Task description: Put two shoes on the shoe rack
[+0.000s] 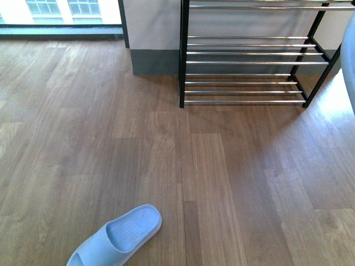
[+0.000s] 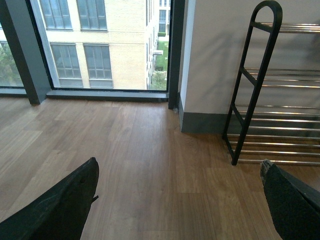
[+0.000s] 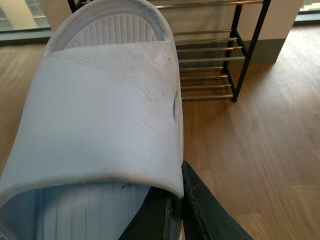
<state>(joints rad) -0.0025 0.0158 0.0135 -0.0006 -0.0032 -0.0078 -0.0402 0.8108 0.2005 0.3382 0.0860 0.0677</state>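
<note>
One pale blue slide slipper [image 3: 100, 110] fills the right wrist view, held above the floor. My right gripper [image 3: 178, 192] is shut on the side edge of its strap, one finger inside and one outside. Its pale edge shows at the right border of the front view [image 1: 350, 61]. A second pale blue slipper [image 1: 119, 235] lies on the floor at the near left, heel pointing away to the right. The shoe rack [image 1: 244, 55], black frame with chrome rods, stands against the far wall with bare shelves [image 3: 210, 60]. My left gripper [image 2: 179, 164] hangs open over bare floor, left of the rack [image 2: 252, 90].
Wooden plank floor [image 1: 222, 177] runs from me to the rack. A white wall with a dark grey baseboard [image 1: 155, 61] stands behind and left of the rack. Floor-to-ceiling windows [image 2: 100, 45] line the far left.
</note>
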